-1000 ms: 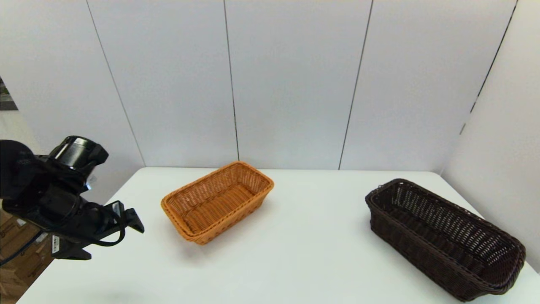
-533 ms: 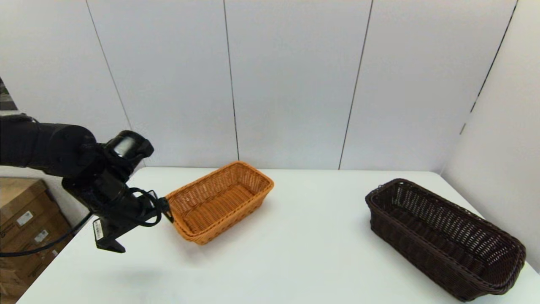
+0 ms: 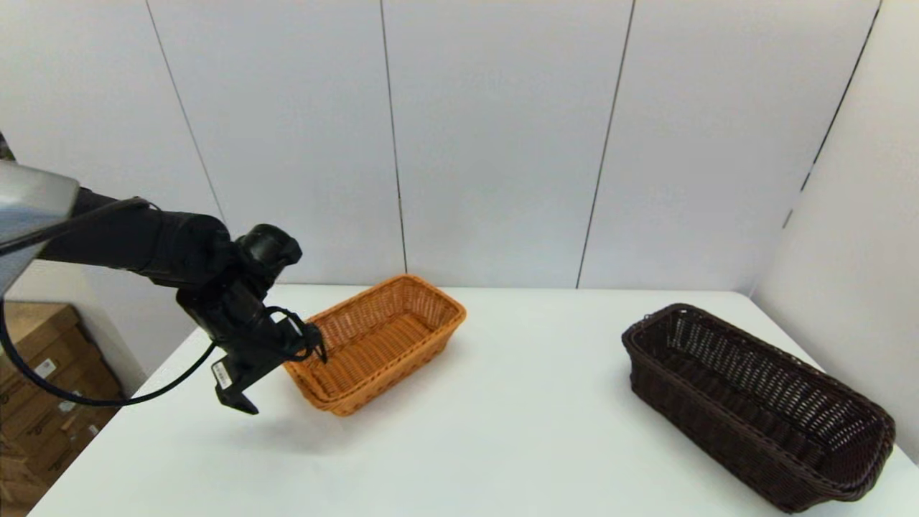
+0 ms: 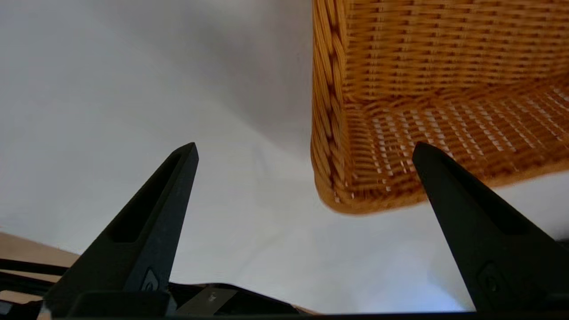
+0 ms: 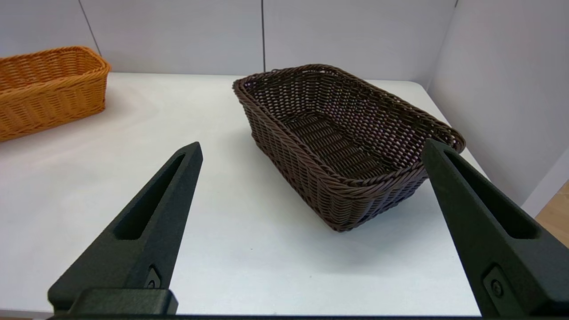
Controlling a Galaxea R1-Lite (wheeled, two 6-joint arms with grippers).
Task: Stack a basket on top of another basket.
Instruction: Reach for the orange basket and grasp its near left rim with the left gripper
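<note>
1. Our left gripper hangs above the white table, at the near-left corner of the orange-tan wicker basket. Its black arm reaches in from the left edge of the head view.

2. Seen from the left wrist, that gripper's two black fingers are spread wide and hold nothing. One finger lies over bare table, the other in front of the basket's woven side wall. The basket's braided corner sits between them, nearer to the second finger. We cannot tell whether either finger touches the wicker.

3. The orange-tan basket sits on the table left of centre, set at an angle, with its far end pointing toward the grey panelled wall. It is upright, with flared sides.

4. The dark brown wicker basket sits on the right side of the table, well apart from the orange-tan one and close to the side wall. It is upright, long and rectangular, with open-weave sides and a braided rim. It is not stacked on anything.

5. Our right gripper does not appear in the head view. Its own wrist view shows its fingers spread wide and holding nothing, with the dark brown basket farther off between them and the orange-tan basket off to one side.

6. Cardboard boxes stand on the floor beyond the table's left edge.
</note>
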